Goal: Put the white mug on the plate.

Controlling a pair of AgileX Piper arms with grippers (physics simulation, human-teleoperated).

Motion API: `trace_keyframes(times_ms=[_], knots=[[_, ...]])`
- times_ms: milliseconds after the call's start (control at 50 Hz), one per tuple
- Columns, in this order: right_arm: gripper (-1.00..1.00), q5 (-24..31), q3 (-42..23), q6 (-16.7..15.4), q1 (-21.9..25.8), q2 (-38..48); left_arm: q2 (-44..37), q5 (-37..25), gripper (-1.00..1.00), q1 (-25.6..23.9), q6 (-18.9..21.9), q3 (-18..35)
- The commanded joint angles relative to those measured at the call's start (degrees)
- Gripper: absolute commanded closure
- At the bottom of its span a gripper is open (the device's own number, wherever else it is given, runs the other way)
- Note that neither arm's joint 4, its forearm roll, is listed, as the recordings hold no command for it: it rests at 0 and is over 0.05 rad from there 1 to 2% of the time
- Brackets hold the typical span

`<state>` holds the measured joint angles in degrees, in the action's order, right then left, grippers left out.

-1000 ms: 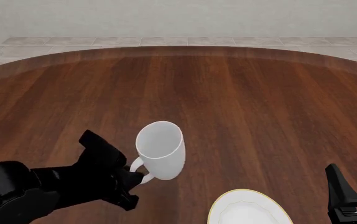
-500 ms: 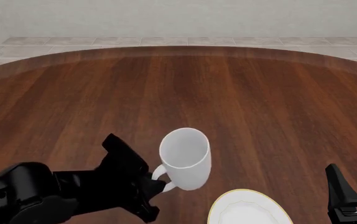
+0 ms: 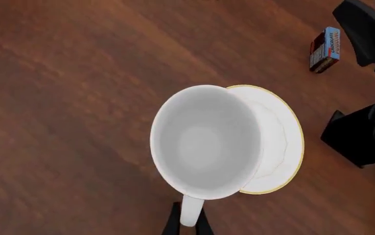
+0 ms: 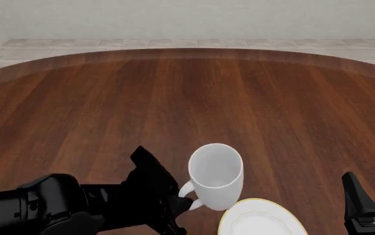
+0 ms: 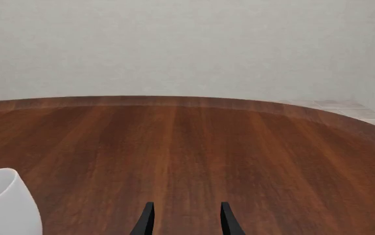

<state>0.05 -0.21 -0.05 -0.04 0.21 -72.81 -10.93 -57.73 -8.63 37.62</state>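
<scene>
The white mug (image 4: 216, 175) hangs in the air, mouth up, its handle held by my left gripper (image 4: 182, 201), which is shut on it. In the left wrist view the mug (image 3: 206, 141) overlaps the left part of the plate (image 3: 280, 142), a round white plate with a thin gold rim. From the front, the plate (image 4: 261, 220) lies on the table at the bottom edge, just right of and below the mug. My right gripper (image 5: 182, 220) is open over bare wood; its fingers (image 4: 359, 198) stand at the lower right. The mug's side (image 5: 5, 205) shows in the right wrist view.
A small brown and blue box (image 3: 324, 50) lies on the table beyond the plate in the left wrist view. The round dark wooden table (image 4: 187, 98) stretches far ahead to a tiled floor and pale wall.
My left gripper has carried the mug to the right and toward the front edge, from mid-left of the table to just beside the plate. The right arm has not moved.
</scene>
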Motion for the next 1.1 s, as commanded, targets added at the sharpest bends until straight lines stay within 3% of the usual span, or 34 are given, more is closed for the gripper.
trace_keyframes(times_ms=[20, 1100], knots=[[-1.0, -0.1, 0.0, 0.0, 0.0, 0.0, -2.5, 1.2, 1.0, -2.1, 0.6, 1.8], [-1.0, 0.0, 0.0, 0.0, 0.0, 0.0, -13.3, 3.8, 1.0, -10.4, 2.1, 8.2]])
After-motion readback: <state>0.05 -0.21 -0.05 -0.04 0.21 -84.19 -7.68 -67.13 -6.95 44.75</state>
